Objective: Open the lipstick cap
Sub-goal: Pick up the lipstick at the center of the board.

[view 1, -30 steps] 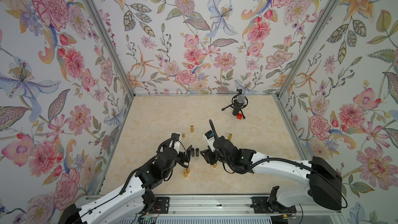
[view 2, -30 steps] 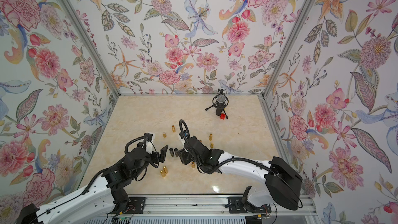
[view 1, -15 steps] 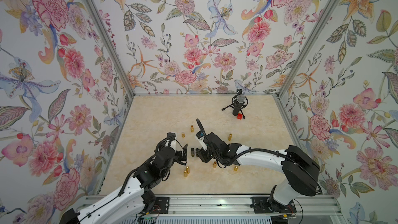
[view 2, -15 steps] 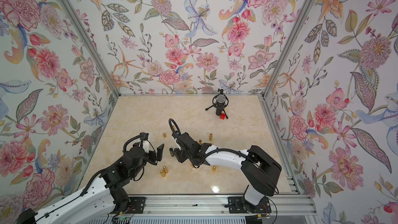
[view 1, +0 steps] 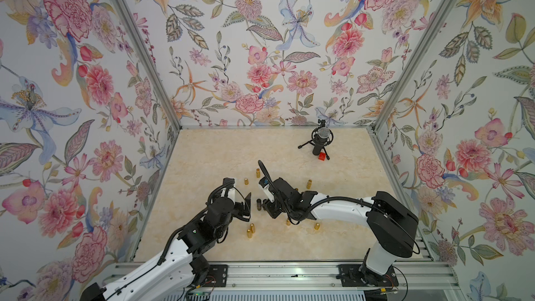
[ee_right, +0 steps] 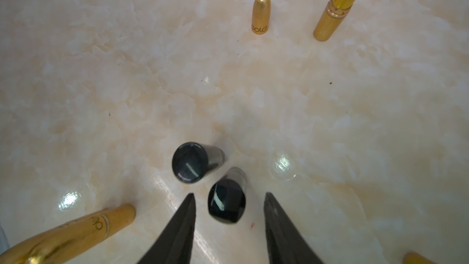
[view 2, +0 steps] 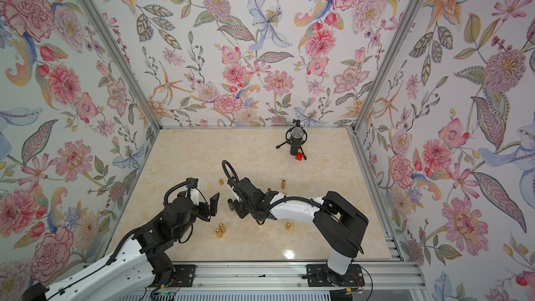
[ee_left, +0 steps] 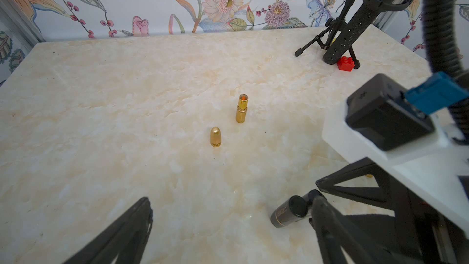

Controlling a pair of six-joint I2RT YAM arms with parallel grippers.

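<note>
Two short black lipstick tubes stand close together on the marble table. In the right wrist view one black tube (ee_right: 227, 200) sits between the fingers of my right gripper (ee_right: 229, 195), which is open with a gap on both sides. The second black tube (ee_right: 196, 162) stands just beyond it. I cannot tell which piece is the cap. In both top views only a small dark tube (view 1: 258, 204) (view 2: 230, 204) shows at the tip of the right gripper (view 1: 265, 207) (view 2: 235, 209). My left gripper (view 1: 247, 204) (ee_left: 231, 199) faces it, wide open and empty, with a lettered black tube (ee_left: 289, 212) beside one finger.
Gold lipstick pieces dot the table: a bullet-shaped cap (ee_left: 215, 137), an uncapped gold lipstick with an orange tip (ee_left: 242, 109), a pair (view 1: 250, 230) near the left arm, others (view 1: 317, 226) by the right arm. A microphone on a tripod (view 1: 320, 140) and a red brick (view 1: 321, 157) stand at the back.
My right arm has swung left, bringing its gripper up to the black tubes, and its jaws have narrowed. The left arm has hardly moved.
</note>
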